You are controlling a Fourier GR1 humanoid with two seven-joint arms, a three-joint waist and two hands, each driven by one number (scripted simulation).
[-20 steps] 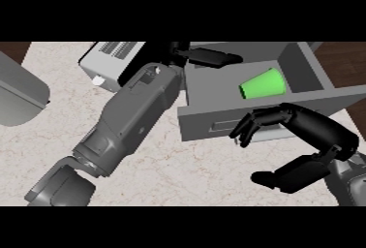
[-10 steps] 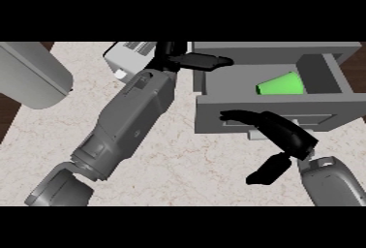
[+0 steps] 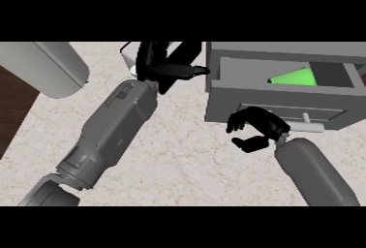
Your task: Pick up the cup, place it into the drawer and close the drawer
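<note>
A green cup (image 3: 297, 77) lies inside the open grey drawer (image 3: 286, 109) at the upper right; only part of the cup shows above the drawer's front wall. My right hand (image 3: 256, 127) has its fingers curled and rests against the drawer's front panel, left of the small handle (image 3: 307, 125), holding nothing. My left hand (image 3: 168, 65) reaches up the counter beside the drawer's left wall, fingers extended and relaxed, over a white object (image 3: 130, 54) that it mostly hides.
A large grey rounded appliance (image 3: 46, 68) stands at the upper left. The marble counter (image 3: 186, 160) ends at the left in a dark wooden edge (image 3: 13, 114).
My right hand has moved left along the drawer's front, and its forearm has come further into view. The drawer shows less of its inside than before. The left arm has shifted slightly.
</note>
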